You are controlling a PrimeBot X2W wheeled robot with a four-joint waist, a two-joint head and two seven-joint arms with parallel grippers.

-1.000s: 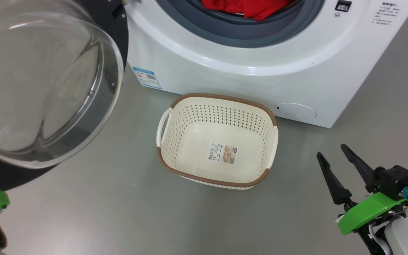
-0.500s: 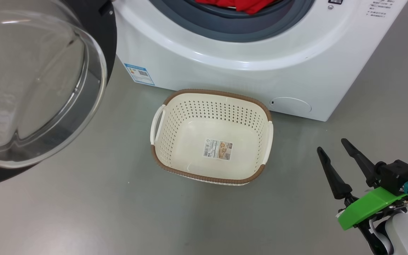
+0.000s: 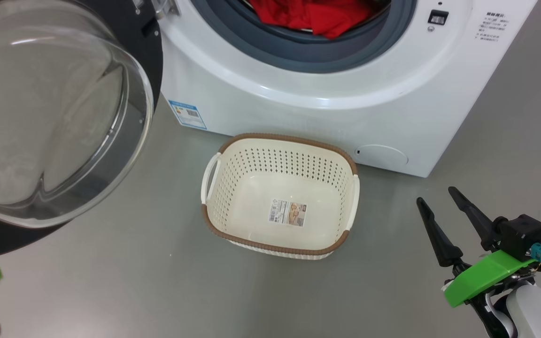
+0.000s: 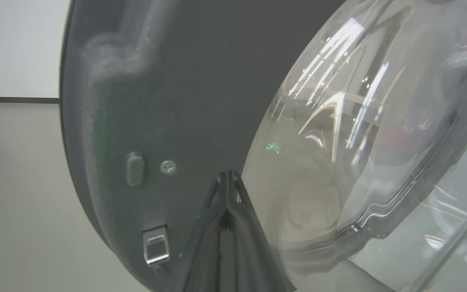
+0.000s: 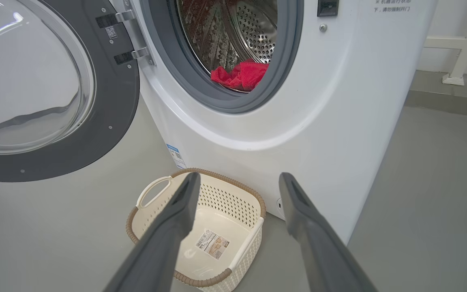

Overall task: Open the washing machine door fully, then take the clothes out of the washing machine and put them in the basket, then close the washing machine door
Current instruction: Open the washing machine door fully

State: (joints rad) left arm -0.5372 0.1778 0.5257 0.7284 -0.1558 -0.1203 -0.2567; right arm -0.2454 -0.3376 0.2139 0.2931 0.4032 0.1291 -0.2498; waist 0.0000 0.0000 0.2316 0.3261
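Head view of the door: the washing machine door [image 3: 59, 117] hangs open off the left side of the washing machine [image 3: 327, 108], so the mouth is uncovered.
Left hand: my left hand [image 4: 228, 176] is closed, fingers pressed together with nothing between them. The tips are at the door's dark rim [image 4: 168, 101], just beside the glass bowl [image 4: 339, 142]. I cannot tell whether they touch.
Right hand: my right hand [image 3: 436, 195] is spread wide and empty, low over the floor [image 3: 111, 281] off the washing machine's front right corner.
Clothes: the clothes [image 3: 317, 16] lie in a red heap low in the washing machine's drum [image 5: 253, 28], just behind the grey gasket [image 3: 298, 49].
How the clothes will handle: I judge them light, soft and limp. They will sag and trail, and may catch on the gasket lip.
Where I would take hold: a raised fold on top of the heap, pinched deep enough to bunch several layers.
How the door will handle: rigid, with smooth and probably slippery glass. I would push on the dark rim, not the bowl.
Basket: the basket [image 3: 280, 159] stands upright on the floor just in front of the washing machine's base, below the mouth.
Basket contents: a paper label [image 3: 288, 212] on its bottom, no clothes.
Basket handling: it looks light enough to slide if a trailing garment drags its rim, so I would release from above.
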